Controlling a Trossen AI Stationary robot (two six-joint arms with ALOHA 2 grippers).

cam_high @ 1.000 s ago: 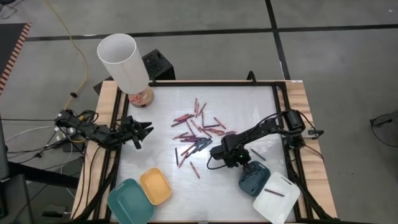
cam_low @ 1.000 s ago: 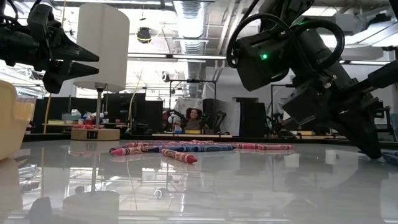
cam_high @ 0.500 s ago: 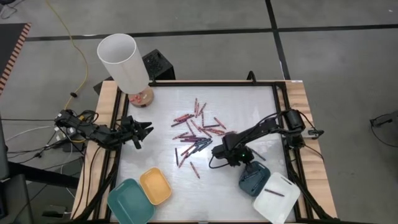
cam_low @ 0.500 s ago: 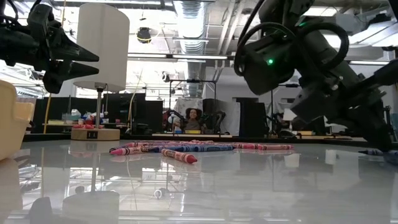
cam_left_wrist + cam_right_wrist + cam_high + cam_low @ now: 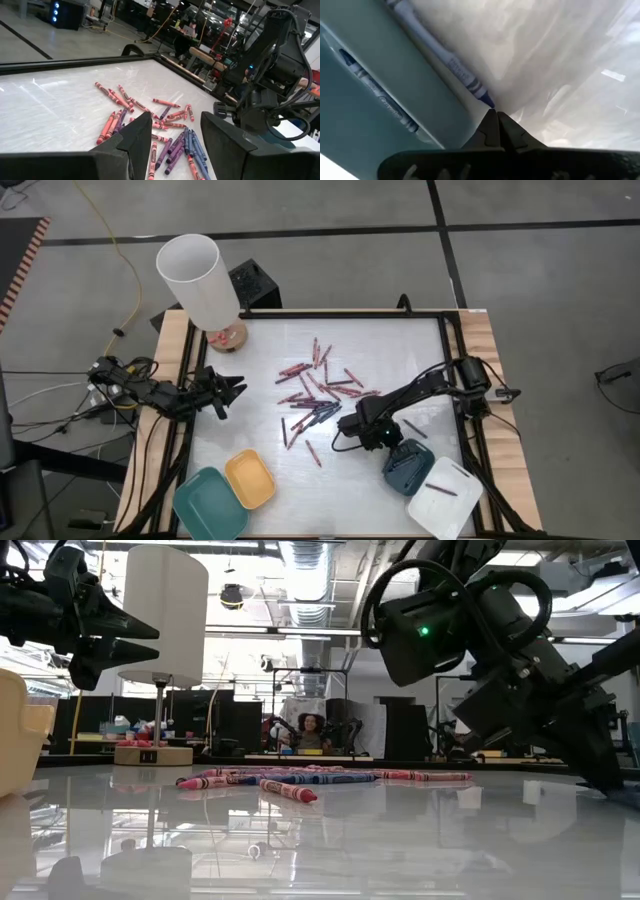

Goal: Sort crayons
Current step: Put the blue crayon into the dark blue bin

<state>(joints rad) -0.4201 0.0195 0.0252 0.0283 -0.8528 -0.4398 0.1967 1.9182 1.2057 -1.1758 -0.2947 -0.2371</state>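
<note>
Moving closed and empty beside the dark-blue tray [image 5: 405, 466], the right gripper [image 5: 496, 121]; left gripper [image 5: 236, 390] hovers part-open.

Bright overhead room light; strong glare, reflections on glossy table [image 5: 320, 840]; right wrist view soft; arms silhouetted in low view.
</note>
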